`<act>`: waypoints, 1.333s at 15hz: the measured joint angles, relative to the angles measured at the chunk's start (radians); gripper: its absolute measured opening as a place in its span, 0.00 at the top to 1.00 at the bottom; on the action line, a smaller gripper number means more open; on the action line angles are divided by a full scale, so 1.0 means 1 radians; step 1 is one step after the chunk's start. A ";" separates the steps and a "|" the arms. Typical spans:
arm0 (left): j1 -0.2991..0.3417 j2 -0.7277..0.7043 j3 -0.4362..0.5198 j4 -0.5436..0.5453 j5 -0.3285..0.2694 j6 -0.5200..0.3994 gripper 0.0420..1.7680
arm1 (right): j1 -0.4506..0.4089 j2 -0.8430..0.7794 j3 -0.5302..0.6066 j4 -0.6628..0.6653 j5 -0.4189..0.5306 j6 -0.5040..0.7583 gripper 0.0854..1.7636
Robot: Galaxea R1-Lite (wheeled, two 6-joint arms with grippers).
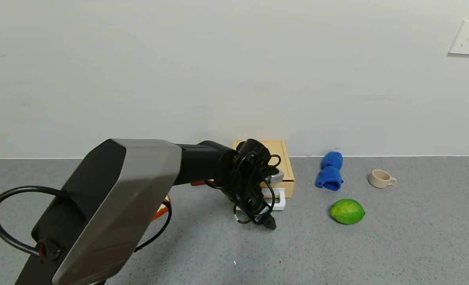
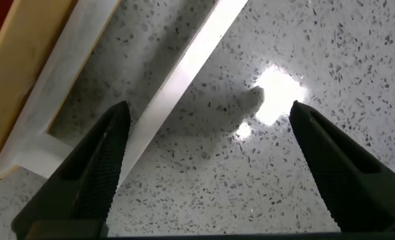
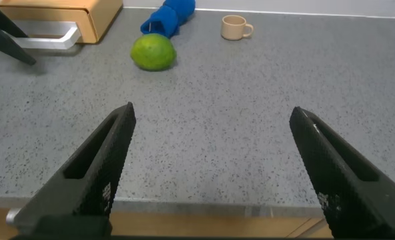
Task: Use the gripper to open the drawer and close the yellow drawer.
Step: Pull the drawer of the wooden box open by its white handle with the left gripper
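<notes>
No words, labels, brand names, numbers or signs can be read anywhere in these views, neither on the things on the desk nor on the wall.

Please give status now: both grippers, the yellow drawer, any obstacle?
Left gripper open, just before white handle, touching nothing. Right gripper open, idle over bare counter. Drawer looks shut. Lime, blue cloth, cup off to the right, not in the way.
</notes>
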 joint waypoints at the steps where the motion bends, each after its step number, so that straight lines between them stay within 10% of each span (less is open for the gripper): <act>1: -0.004 -0.001 0.001 0.013 -0.001 -0.001 0.03 | 0.000 0.000 0.000 0.000 0.000 0.000 0.04; 20: -0.065 -0.063 0.133 0.032 -0.006 -0.076 0.03 | 0.000 0.000 0.000 0.000 0.000 0.000 0.04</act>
